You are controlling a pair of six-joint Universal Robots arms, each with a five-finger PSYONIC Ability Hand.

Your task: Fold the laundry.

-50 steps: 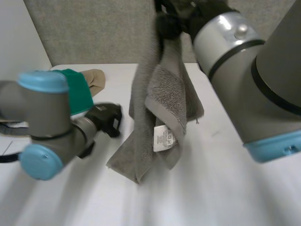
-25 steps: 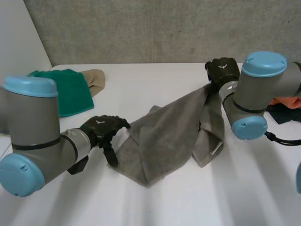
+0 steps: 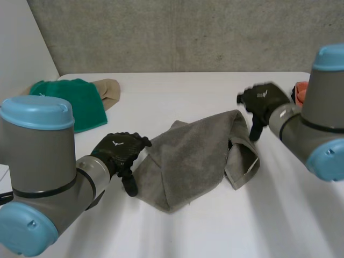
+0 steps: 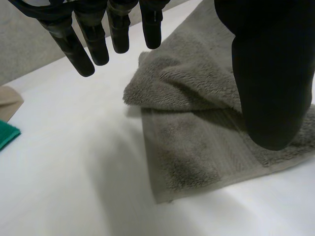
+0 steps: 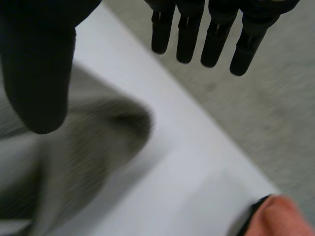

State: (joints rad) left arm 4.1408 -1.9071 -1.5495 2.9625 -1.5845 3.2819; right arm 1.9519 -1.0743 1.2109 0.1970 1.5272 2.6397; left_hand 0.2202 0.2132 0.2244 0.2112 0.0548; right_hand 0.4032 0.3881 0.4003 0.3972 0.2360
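Observation:
A grey towel (image 3: 194, 157) lies crumpled and loosely doubled on the white table (image 3: 177, 97), in the middle. My left hand (image 3: 119, 152) hovers just beside the towel's left edge, open, fingers straight and holding nothing. In the left wrist view the towel (image 4: 197, 123) lies under the left hand's thumb (image 4: 273, 73), its corner on the table. My right hand (image 3: 262, 101) is open above the towel's far right end, free of the cloth. The right wrist view has its fingers (image 5: 216, 34) spread over the table, with the towel (image 5: 83, 162) below the thumb.
A green cloth (image 3: 75, 105) and a tan cloth (image 3: 110, 88) lie at the back left of the table. An orange cloth (image 3: 301, 91) sits at the far right behind my right arm, also seen as the orange cloth (image 5: 278, 216) beyond the right hand's fingers.
The right hand lowered the hanging towel onto the table and let go of it. The left hand opened beside the towel's left edge. The left arm barely moved.

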